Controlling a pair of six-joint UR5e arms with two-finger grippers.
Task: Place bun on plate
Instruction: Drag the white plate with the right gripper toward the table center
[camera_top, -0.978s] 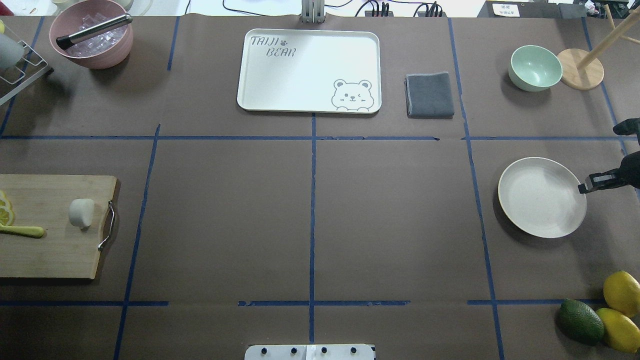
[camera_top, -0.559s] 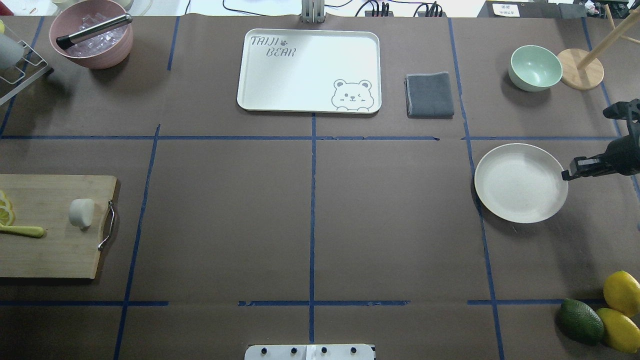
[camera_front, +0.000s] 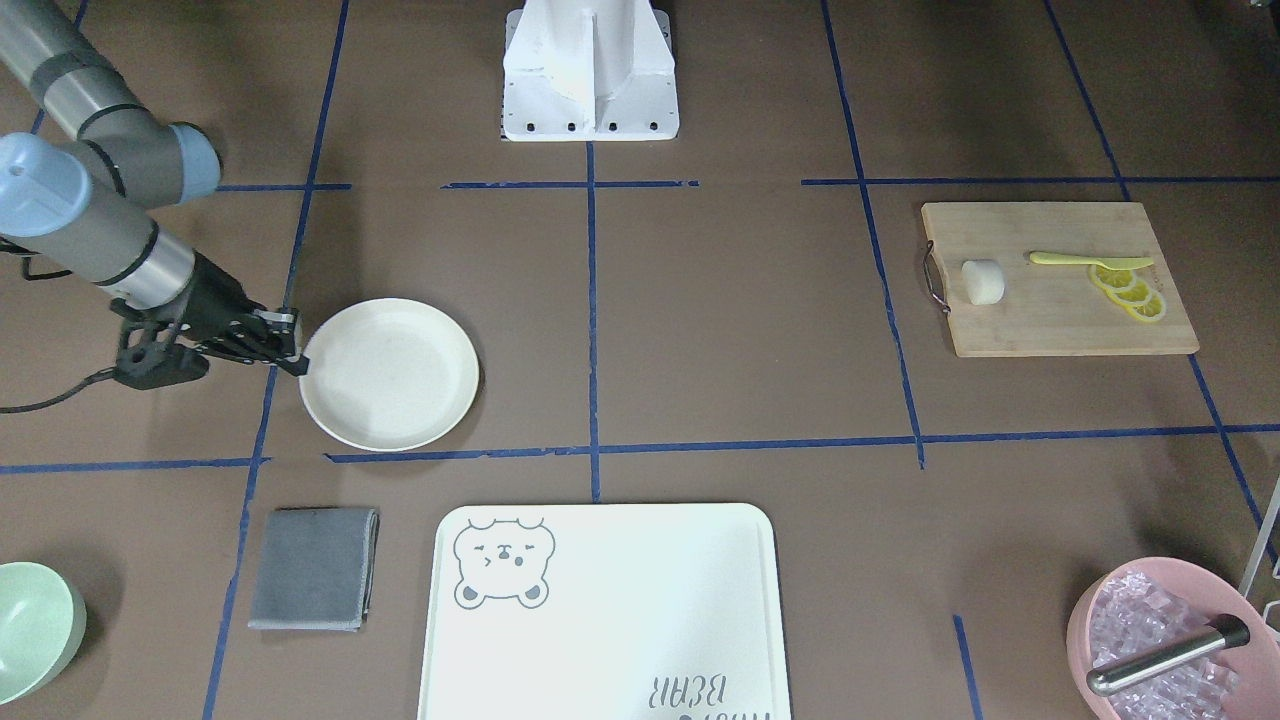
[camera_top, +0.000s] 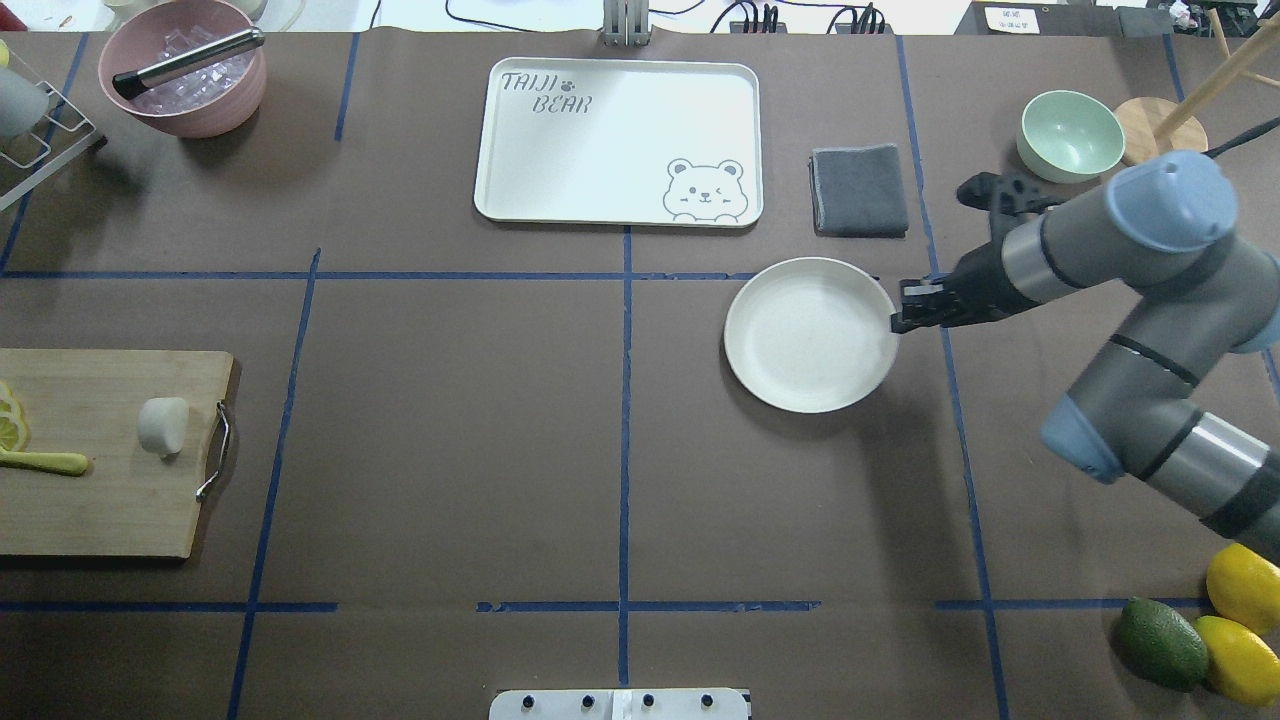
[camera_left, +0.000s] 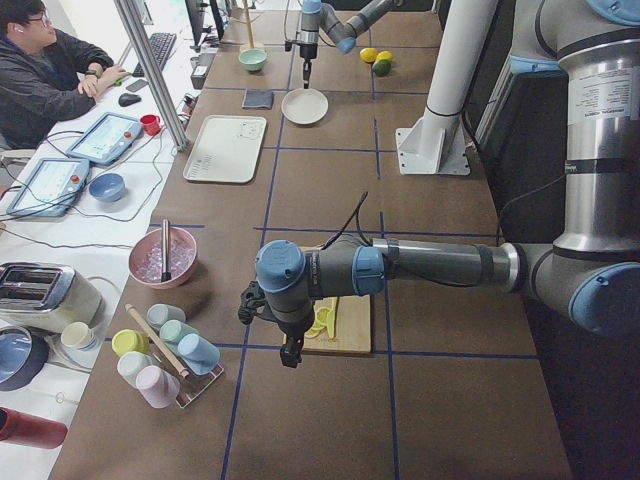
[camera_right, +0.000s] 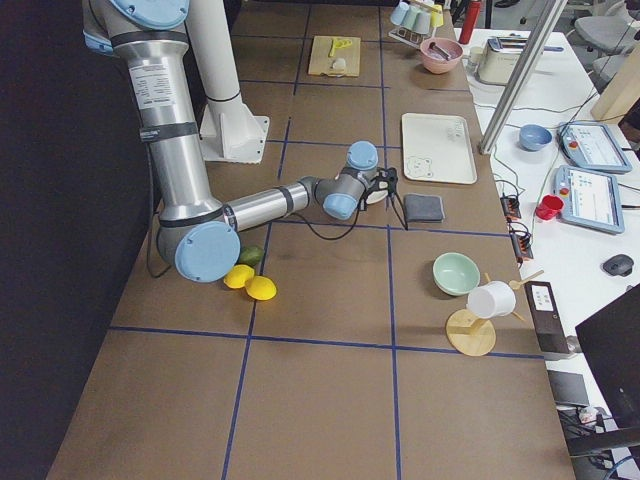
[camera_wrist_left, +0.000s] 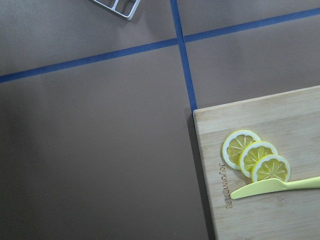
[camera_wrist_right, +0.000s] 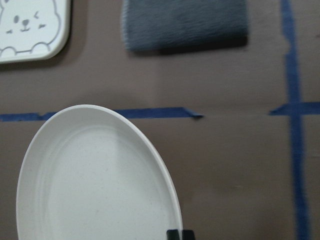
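Observation:
The bun (camera_top: 162, 425) is a small white lump lying on the wooden cutting board (camera_top: 100, 510) at the table's left; it also shows in the front view (camera_front: 982, 282). The round cream plate (camera_top: 810, 335) sits right of the table's centre, just below the grey cloth. My right gripper (camera_top: 897, 318) is shut on the plate's right rim; in its wrist view the rim (camera_wrist_right: 172, 200) runs between the fingertips at the bottom edge. My left gripper (camera_left: 290, 356) hangs beside the board's outer end, and it is wide open.
A bear-print tray (camera_top: 618, 140) and a grey cloth (camera_top: 860, 190) lie at the back. A green bowl (camera_top: 1070, 135) and a wooden stand (camera_top: 1160, 138) stand back right. Lemons (camera_top: 1240, 590) and an avocado (camera_top: 1160, 642) lie front right. Lemon slices (camera_wrist_left: 255, 157) and a yellow knife (camera_wrist_left: 275, 187) are on the board.
My right gripper has moved left, drawing the plate with it from the table's right edge to just right of centre. The bun has not moved.

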